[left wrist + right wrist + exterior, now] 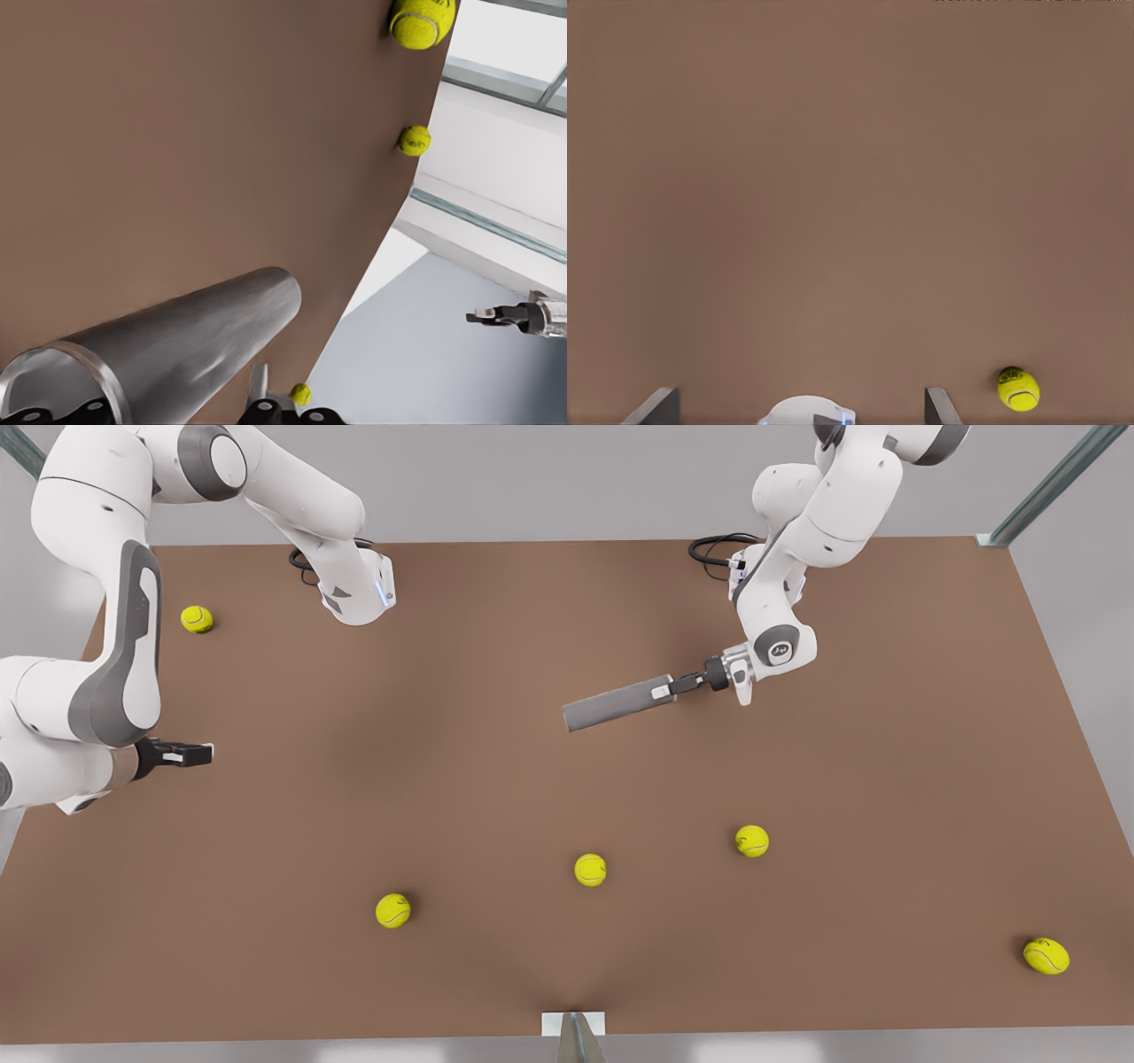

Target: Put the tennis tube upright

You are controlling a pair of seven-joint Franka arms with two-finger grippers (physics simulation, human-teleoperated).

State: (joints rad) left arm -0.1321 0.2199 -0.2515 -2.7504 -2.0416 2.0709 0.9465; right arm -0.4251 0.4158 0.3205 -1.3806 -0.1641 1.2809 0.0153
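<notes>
The tennis tube (616, 704) is a grey, opaque cylinder lying nearly level over the middle of the brown table (461, 779), on the front view's right half. My left gripper (666, 687) is shut on its rimmed end. In the left wrist view the tube (195, 336) runs away from the left gripper (146, 413), its pale rim close to the camera. My right gripper (199, 755) waits open at the front view's left edge with nothing in it. Its fingers (656, 407) stand wide apart over bare table, and the right gripper (496, 316) appears far off in the left wrist view.
Several yellow tennis balls lie loose: one (197, 619) near the right arm, also the ball (1019, 388) in its wrist view, three (392, 911) (590, 870) (752, 841) toward the near edge, and one (1046, 956) at the near right corner.
</notes>
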